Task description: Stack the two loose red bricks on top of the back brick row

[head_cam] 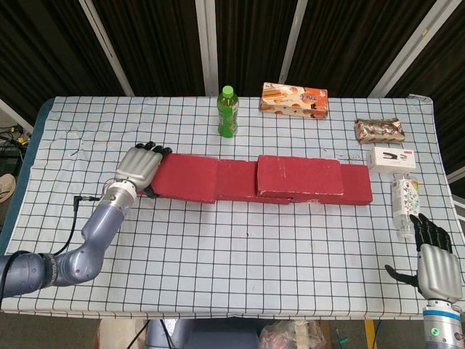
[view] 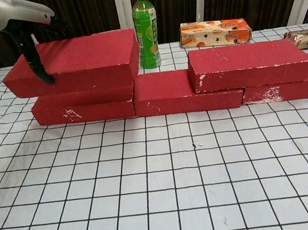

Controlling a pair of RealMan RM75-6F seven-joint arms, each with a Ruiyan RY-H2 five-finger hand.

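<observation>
My left hand (head_cam: 138, 169) (view: 14, 20) grips the left end of a loose red brick (head_cam: 185, 177) (view: 76, 61) and holds it just above the left brick of the back row (view: 82, 106). Whether the held brick touches the row I cannot tell. The row's middle brick (head_cam: 236, 179) (view: 165, 93) and right brick (head_cam: 356, 183) (view: 286, 87) lie in line to its right. Another red brick (head_cam: 299, 174) (view: 248, 64) lies stacked across the middle and right of the row. My right hand (head_cam: 434, 258) hangs off the table's front right corner, fingers spread, holding nothing.
A green bottle (head_cam: 227, 111) (view: 145, 28) stands behind the row, a snack box (head_cam: 294, 99) (view: 215, 32) to its right. At the right edge lie a wrapped snack (head_cam: 378, 130), a white box (head_cam: 391, 158) and a small clear bottle (head_cam: 404, 198).
</observation>
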